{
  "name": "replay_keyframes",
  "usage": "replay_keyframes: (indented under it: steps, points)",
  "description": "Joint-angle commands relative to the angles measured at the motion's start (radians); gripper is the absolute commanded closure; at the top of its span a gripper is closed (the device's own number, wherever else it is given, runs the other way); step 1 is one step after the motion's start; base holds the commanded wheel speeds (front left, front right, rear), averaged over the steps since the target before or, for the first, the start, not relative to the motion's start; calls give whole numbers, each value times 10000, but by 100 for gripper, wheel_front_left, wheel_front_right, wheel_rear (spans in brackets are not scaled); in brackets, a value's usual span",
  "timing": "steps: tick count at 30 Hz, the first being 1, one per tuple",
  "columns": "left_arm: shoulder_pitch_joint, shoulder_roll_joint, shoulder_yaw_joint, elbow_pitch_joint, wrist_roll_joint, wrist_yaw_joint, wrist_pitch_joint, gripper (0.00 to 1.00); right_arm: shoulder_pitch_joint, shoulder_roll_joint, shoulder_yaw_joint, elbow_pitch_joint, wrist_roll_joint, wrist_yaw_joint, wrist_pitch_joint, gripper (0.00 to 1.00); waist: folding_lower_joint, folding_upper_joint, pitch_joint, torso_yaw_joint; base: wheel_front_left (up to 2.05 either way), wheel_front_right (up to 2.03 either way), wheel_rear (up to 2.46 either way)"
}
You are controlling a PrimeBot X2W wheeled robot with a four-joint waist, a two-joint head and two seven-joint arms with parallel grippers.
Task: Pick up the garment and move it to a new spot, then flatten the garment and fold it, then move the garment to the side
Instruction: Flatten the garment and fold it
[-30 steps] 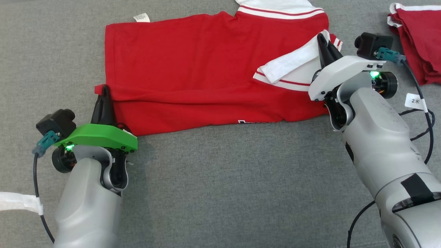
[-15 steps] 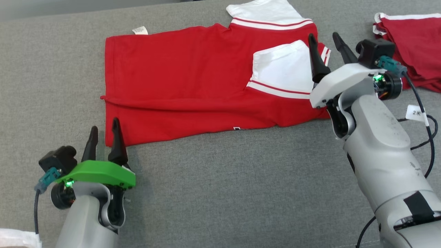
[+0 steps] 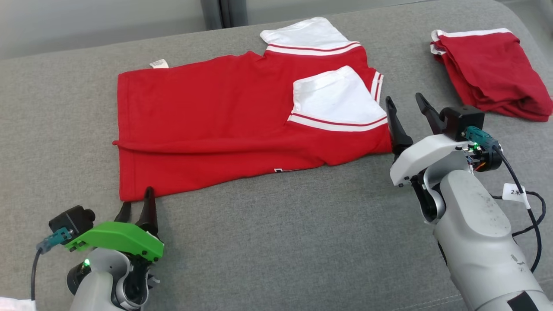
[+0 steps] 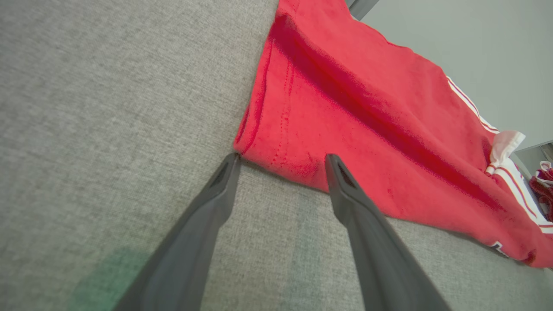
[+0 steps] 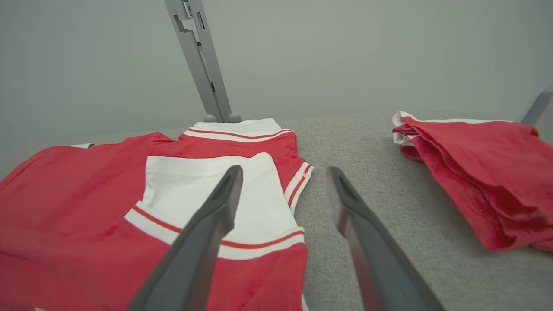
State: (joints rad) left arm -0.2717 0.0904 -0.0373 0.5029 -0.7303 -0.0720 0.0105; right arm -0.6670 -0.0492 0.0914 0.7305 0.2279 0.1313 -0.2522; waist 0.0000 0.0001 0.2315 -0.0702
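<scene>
Grey woven upholstery [image 3: 276, 242] lies under everything, backed by a pale grey wall [image 5: 367, 47] and a slanted grey metal post [image 5: 203, 60] beyond the far sleeve. Well off to the outer side of the right gripper's [image 3: 404, 99] widely spread, empty jaws rests a second, folded red cloth with white edging [image 3: 492, 73]. The garment, a red jersey T-shirt with white sleeves and red-striped trim [image 3: 207, 121], lies folded lengthwise. One white sleeve is turned over its red body just ahead of the right jaws' inner finger.

The left gripper [image 3: 137, 198] also stands wide and holds nothing, with the shirt's near hem corner just ahead of its fingertips; whether they touch cannot be told. A small white tag [image 3: 159, 64] peeks from the far edge. Block lettering [image 3: 285, 169] is mostly tucked under the near fold and is unreadable. A black cable with a white label [image 3: 514, 190] trails behind the right jaws.
</scene>
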Motion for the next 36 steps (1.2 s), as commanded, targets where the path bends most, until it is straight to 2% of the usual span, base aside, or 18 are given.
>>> replay_keyframes:
  steps: [1,4,5,7,8,14,23,24,25,26,28,29,36]
  points:
    - [122,93,162,-23,-230,121,188,0,364,-31,8,-434,25,-12,212,0,0,-1,105,-315,0,0,0]
    - [10,79,323,-100,-426,151,144,0,696,-55,-53,-927,-100,-12,559,0,0,-1,184,-438,0,0,0]
    - [-68,81,382,-155,-431,199,49,40,873,-87,-90,-1131,-142,-12,792,0,0,-1,212,-467,0,0,0]
    - [-158,106,460,-230,-388,230,-136,88,1174,-79,-137,-1365,-97,-12,1237,0,0,-1,244,-488,0,0,0]
    - [-189,105,490,-272,-381,251,-216,100,1276,-101,-170,-1451,-87,-12,1438,0,0,-1,257,-490,0,0,0]
    - [-119,154,474,-492,-265,242,-585,100,1678,-96,-421,-1617,-10,-12,2051,0,0,-1,302,-288,0,0,0]
    - [256,-52,166,-537,-404,64,-785,100,1232,-43,-510,-518,411,-12,2692,0,0,-1,305,344,0,0,0]
    - [249,-75,132,-516,-413,57,-831,100,1159,-45,-519,-354,451,-12,2730,18,0,-1,299,398,0,0,0]
    - [246,-94,108,-489,-419,52,-845,100,1087,-42,-497,-214,461,-12,2751,50,0,-1,291,431,0,0,0]
    - [234,-114,73,-453,-433,40,-888,100,1009,-39,-453,-50,496,-12,2779,60,0,-1,277,469,0,0,0]
    - [213,-141,17,-418,-431,23,-954,100,881,-31,-340,232,608,-12,2874,89,0,-1,246,513,0,0,0]
    - [201,-151,-6,-410,-416,6,-1022,100,836,-31,-282,332,673,-12,2893,100,0,-1,226,524,0,0,0]
    - [77,-74,-149,-606,-398,-225,-1303,100,398,-39,-115,500,1335,-12,2529,100,0,-1,-96,483,0,0,0]
